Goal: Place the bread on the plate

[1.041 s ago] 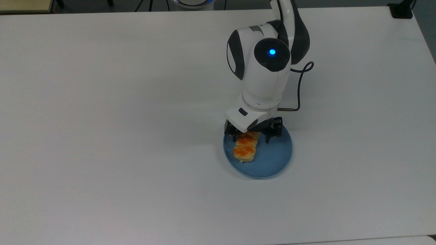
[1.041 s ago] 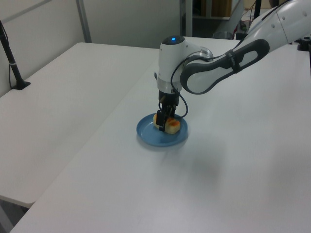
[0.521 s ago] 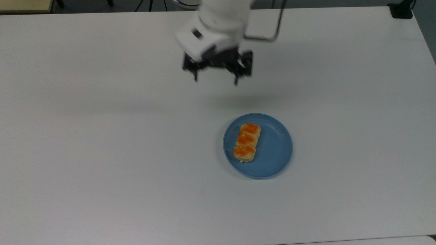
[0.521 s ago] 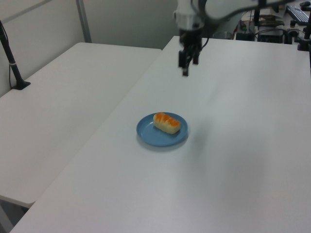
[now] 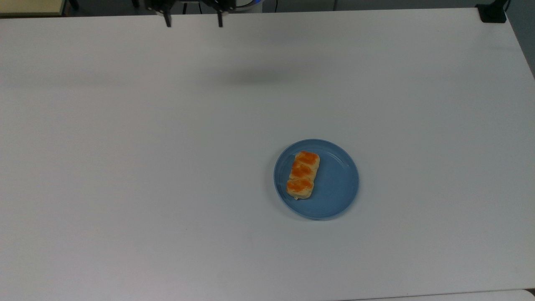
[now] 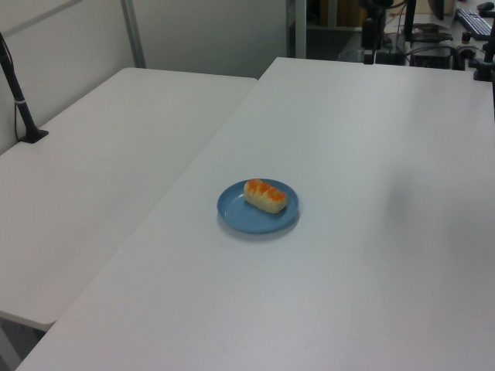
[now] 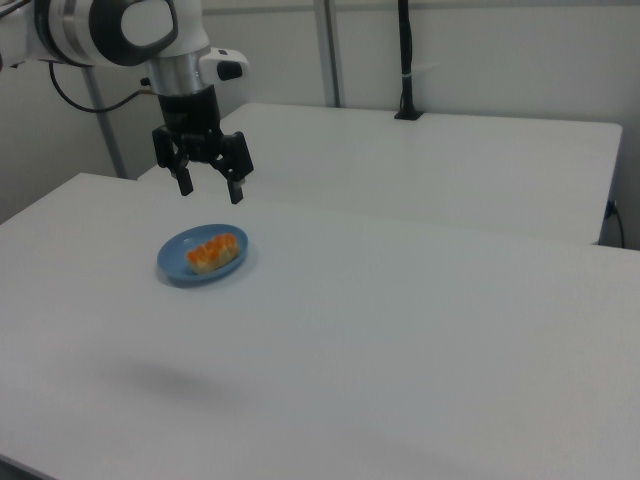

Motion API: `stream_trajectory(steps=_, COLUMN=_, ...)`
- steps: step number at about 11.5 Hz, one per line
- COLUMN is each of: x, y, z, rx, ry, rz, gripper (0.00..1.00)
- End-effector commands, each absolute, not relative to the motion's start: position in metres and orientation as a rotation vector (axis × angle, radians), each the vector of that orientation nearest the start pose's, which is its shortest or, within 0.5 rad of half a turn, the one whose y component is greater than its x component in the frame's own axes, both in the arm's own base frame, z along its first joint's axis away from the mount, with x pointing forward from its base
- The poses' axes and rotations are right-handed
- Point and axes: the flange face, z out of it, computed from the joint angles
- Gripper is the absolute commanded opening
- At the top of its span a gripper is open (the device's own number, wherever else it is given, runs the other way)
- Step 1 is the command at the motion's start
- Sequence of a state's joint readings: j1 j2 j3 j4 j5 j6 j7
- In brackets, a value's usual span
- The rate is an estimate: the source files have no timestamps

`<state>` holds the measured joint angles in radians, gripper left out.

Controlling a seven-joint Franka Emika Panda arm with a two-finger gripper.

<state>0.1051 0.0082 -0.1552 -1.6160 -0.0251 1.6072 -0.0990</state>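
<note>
Gripper (image 7: pixel 210 186) hangs wide and empty, well apart from bread (image 5: pixel 302 174) lying on plate (image 5: pixel 338 188).

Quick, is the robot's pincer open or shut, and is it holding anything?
Pincer: open, holding nothing. The bread lies on the plate.

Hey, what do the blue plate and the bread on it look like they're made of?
The plate looks like plastic: even blue colour, smooth face, faint sheen by its raised rim. The bread looks like a soft baked bun or a toy copy, pale yellow, matte, with orange glazed segments on top; the views don't settle which.
</note>
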Motion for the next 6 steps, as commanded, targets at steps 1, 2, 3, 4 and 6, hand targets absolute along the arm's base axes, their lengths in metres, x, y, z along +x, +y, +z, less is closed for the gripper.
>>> stream_trajectory(steps=1, x=0.5454, y=-0.0546, z=0.6009, rx=-3.163, ry=-0.059, rz=0.005, gripper=1.00)
stream_trajectory(steps=2, x=0.5468, y=-0.0510, z=0.5983, rx=-3.161, ry=-0.056, rz=0.014, gripper=1.00)
stream_trajectory(steps=3, x=0.5475, y=-0.0496, z=0.5971, rx=-3.157, ry=-0.051, rz=0.020, gripper=1.00)
stream_trajectory(steps=4, x=0.5468, y=-0.0496, z=0.5976, rx=-3.157, ry=-0.029, rz=0.022, gripper=1.00)
stream_trajectory(steps=6, x=0.5477, y=-0.0487, z=0.6051, rx=-3.157, ry=0.046, rz=0.002, gripper=1.00)
